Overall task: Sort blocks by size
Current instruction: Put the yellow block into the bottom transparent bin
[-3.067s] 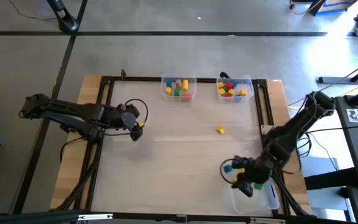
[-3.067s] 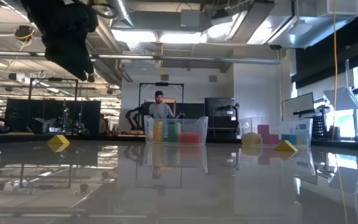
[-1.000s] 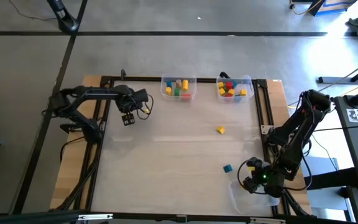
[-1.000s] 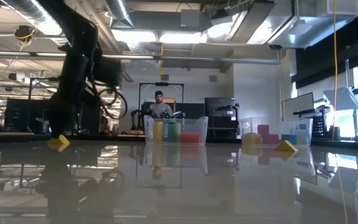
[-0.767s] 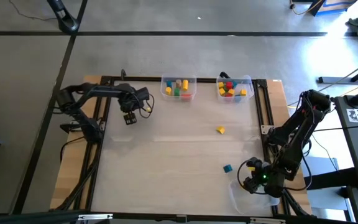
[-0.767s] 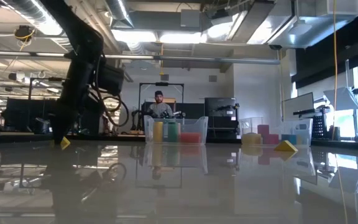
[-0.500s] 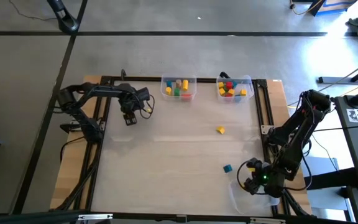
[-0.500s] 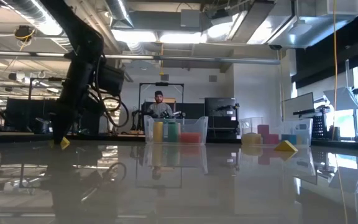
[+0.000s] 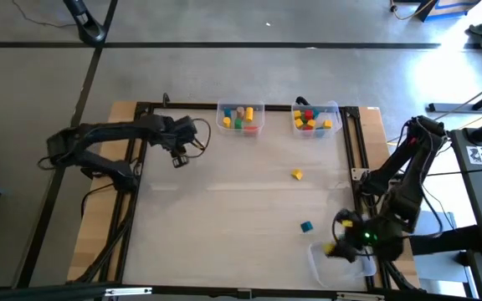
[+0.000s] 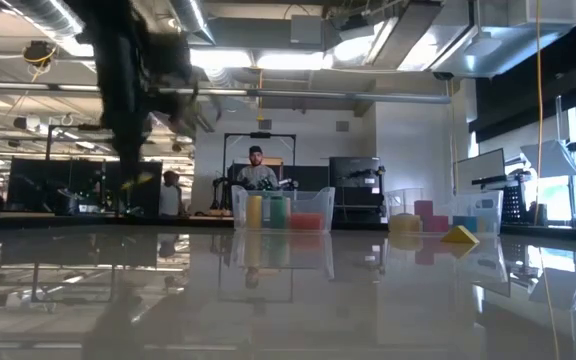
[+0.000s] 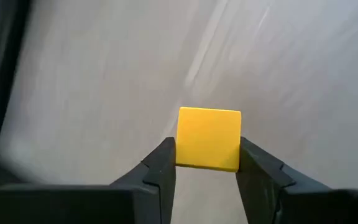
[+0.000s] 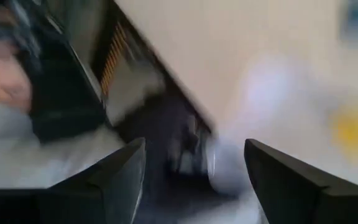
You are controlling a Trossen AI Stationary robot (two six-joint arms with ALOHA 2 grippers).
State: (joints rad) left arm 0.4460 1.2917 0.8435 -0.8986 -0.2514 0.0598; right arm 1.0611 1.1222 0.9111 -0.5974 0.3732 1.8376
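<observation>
Gripping a yellow block (image 11: 209, 138) between its two dark fingers (image 11: 160, 163), the left gripper (image 9: 177, 155) is hanging over the left part of the table (image 9: 224, 226) in the high view, left of the two clear bins. In the left wrist view the block is sitting square between the finger pads, with bare tabletop beyond it, so the jaws are clenched on it and the block is off the surface.

The right gripper (image 9: 338, 247) is moving at the lower right of the high view with its fingers (image 12: 120, 180) spread wide and nothing between them; a small yellow shape is showing just beside it, too blurred to identify. A blue block (image 9: 306, 226) and a loose yellow block (image 9: 296, 174) are lying on the table, well apart, right of centre. The left bin (image 9: 241, 118) and the right bin (image 9: 315, 119) at the upper centre are each holding mixed coloured blocks.

Points of risk, as judgement:
- The block is being held only near the fingertips, so a fast swing toward the bins could be twisting it loose.
- The two bins are standing near each other, so a release off centre could be dropping the block on a rim or into the wrong size group.
- Blur on the arm in the low view is suggesting quick motion, which is adding to both risks
</observation>
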